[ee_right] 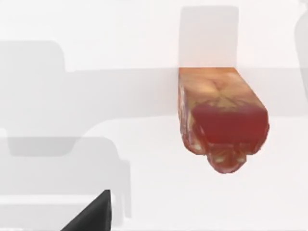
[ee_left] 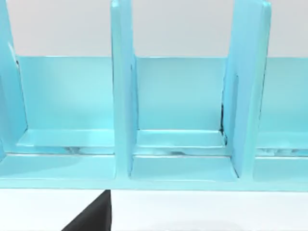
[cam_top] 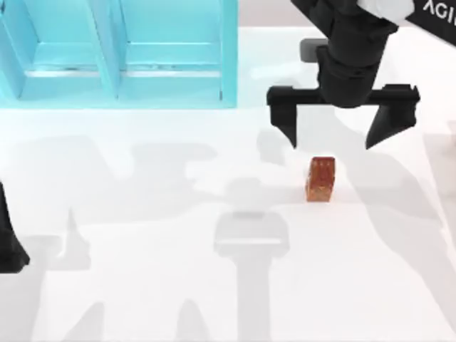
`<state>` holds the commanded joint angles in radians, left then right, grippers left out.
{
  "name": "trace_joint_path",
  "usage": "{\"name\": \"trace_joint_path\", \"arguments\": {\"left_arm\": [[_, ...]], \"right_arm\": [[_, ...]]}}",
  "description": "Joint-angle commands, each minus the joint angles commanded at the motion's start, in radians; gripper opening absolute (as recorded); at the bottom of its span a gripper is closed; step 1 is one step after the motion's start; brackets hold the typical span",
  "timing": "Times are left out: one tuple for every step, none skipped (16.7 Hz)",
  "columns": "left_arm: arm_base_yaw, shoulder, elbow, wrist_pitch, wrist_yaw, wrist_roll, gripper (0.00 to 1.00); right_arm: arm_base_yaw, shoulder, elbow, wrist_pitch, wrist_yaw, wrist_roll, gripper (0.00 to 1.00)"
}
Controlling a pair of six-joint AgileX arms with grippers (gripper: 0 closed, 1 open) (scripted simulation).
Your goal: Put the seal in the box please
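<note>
- Top view: the right hand (cam_top: 333,128) hung with fingers spread, just behind the upright seal (cam_top: 321,179) on the desk (cam_top: 178,285); the box (cam_top: 121,64) lay well off to the left, way unobstructed. The left hand (cam_top: 8,246) sat parked at the left edge, fingers impossible to judge.
- Left wrist view: the box's (ee_left: 183,96) compartments.
- Right wrist view: the seal (ee_right: 224,118) stood apart ahead, ungrasped.

The right arm (cam_top: 353,53) was matte black and rounded, with a white shell bearing partial black lettering, ending in a wide black crossbar gripper (cam_top: 332,135) with 2 tapered, pointed fingers (cam_top: 288,128).
</note>
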<state>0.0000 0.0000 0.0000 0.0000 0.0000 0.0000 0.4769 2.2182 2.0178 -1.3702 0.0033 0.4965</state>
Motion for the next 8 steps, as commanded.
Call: {"name": "trace_joint_path", "arguments": {"left_arm": [[0.0,0.0,0.0,0.0,0.0,0.0,1.0],[0.0,0.0,0.0,0.0,0.0,0.0,1.0],[0.0,0.0,0.0,0.0,0.0,0.0,1.0],[0.0,0.0,0.0,0.0,0.0,0.0,1.0],[0.0,0.0,0.0,0.0,0.0,0.0,1.0],[0.0,0.0,0.0,0.0,0.0,0.0,1.0],[0.0,0.0,0.0,0.0,0.0,0.0,1.0],[0.0,0.0,0.0,0.0,0.0,0.0,1.0]], "right_arm": [[-0.005,-0.001,-0.003,0.002,-0.001,0.0,1.0],[-0.005,0.0,-0.005,0.005,-0.001,-0.001,1.0],[-0.003,0.002,-0.018,0.018,0.0,-0.001,1.0],[-0.002,0.006,-0.041,0.042,0.0,-0.002,1.0],[-0.002,0.012,-0.069,0.075,0.0,-0.002,1.0],[-0.001,0.018,-0.102,0.117,0.0,-0.001,1.0],[-0.001,0.026,-0.139,0.166,0.0,-0.001,1.0],[0.0,0.034,-0.177,0.219,0.0,0.0,1.0]]}}
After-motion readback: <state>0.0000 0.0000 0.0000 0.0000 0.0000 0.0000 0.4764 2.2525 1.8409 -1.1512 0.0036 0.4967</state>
